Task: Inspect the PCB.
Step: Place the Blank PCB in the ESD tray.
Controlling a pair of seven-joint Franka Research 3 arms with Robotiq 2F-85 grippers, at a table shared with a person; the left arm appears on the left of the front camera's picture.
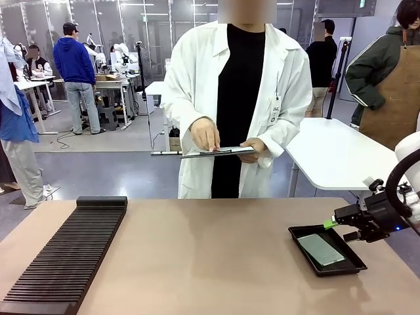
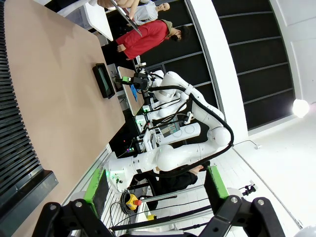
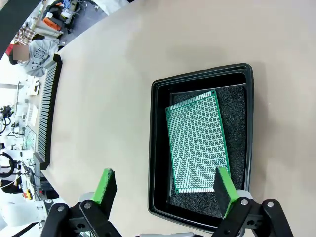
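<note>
Right wrist view shows my right gripper (image 3: 163, 190) with jaws spread above the PCB (image 3: 197, 140) lying flat in the black tray (image 3: 158, 148), whose near rim hides only partly behind one finger (image 3: 223, 190); my left gripper's (image 2: 153, 195) jaws also stand spread.

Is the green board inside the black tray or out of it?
Inside. The PCB lies flat on the tray's dark foam, within its rim.

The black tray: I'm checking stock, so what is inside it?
Inside the black tray lies one green PCB, flat and slightly askew on dark foam lining. Whatever is beneath the board is covered and cannot be seen.
</note>
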